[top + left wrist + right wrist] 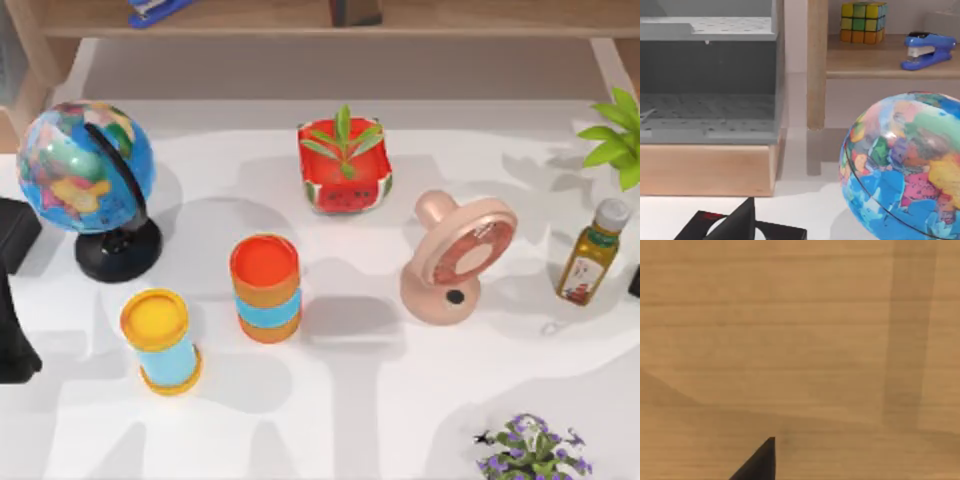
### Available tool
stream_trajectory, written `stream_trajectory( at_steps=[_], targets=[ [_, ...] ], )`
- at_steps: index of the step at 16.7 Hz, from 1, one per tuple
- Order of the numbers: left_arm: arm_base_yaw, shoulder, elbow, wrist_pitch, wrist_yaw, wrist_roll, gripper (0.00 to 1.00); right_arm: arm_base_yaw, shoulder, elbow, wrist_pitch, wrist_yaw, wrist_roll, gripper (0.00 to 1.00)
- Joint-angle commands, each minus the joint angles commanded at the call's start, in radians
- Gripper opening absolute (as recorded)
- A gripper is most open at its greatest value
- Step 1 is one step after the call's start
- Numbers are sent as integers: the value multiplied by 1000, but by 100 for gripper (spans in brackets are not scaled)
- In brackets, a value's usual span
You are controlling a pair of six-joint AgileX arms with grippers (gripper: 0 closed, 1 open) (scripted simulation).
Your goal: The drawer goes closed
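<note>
Flowers (532, 450) in purple stood at the table's (380, 400) near edge toward the right. Farther in were a yellow-topped blue cup (160, 340) and an orange-and-blue cup (266, 287), with a pink fan (458, 258) and an oil bottle (592, 252) off to the right. Behind those sat a globe (85, 167) on a black stand at the left, a watermelon planter (345, 165) in the middle and a leafy green plant (618, 135) at the right edge. My left arm (12, 340) was at the table's left edge, near the globe; the left gripper (740, 225) pointed at the drawer (707, 167), and I could not tell how wide it was or whether it held anything. The drawer stood apart from that gripper, just left of the shelf's wooden upright (817, 65), its grey inside showing above its pale wooden front. On the shelf lay a colour cube (863, 21) and a blue stapler (925, 49). The right gripper (762, 462) faced a plain wooden surface (790, 340) up close; its opening could not be told either.
</note>
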Motion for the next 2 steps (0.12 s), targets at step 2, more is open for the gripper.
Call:
stream_trajectory(
  at_steps=[2],
  targets=[
    [0, 0, 0, 0, 0, 0, 100, 0, 0, 0, 0, 0, 0, 100]
  ],
)
